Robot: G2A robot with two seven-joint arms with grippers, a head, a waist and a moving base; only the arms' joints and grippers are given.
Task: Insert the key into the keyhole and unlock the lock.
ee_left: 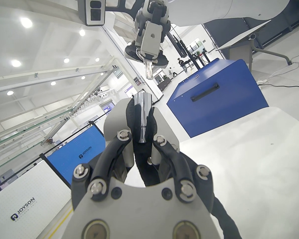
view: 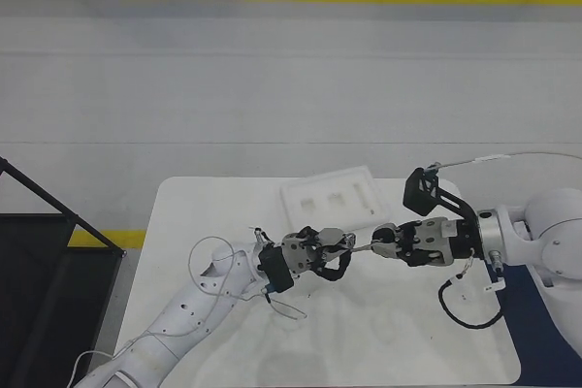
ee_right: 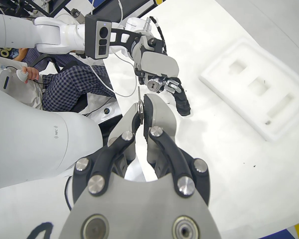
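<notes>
Left pincer (ee_left: pixel 140 111) around chrome lock (ee_left: pixel 142 125); silver key (ee_left: pixel 148 69)

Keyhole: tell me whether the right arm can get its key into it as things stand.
Probably yes. The left hand holds the lock up with the keyhole facing the right hand, whose key ends just short of it; nothing lies between.

One lock (ee_right: pixel 153 85), one key (ee_right: pixel 139 95), one foam tray (view: pixel 293 206) with three recesses (view: pixel 336 202), one table (view: pixel 417 330), two end effectors (ee_left: pixel 142 110) (ee_right: pixel 140 108).
</notes>
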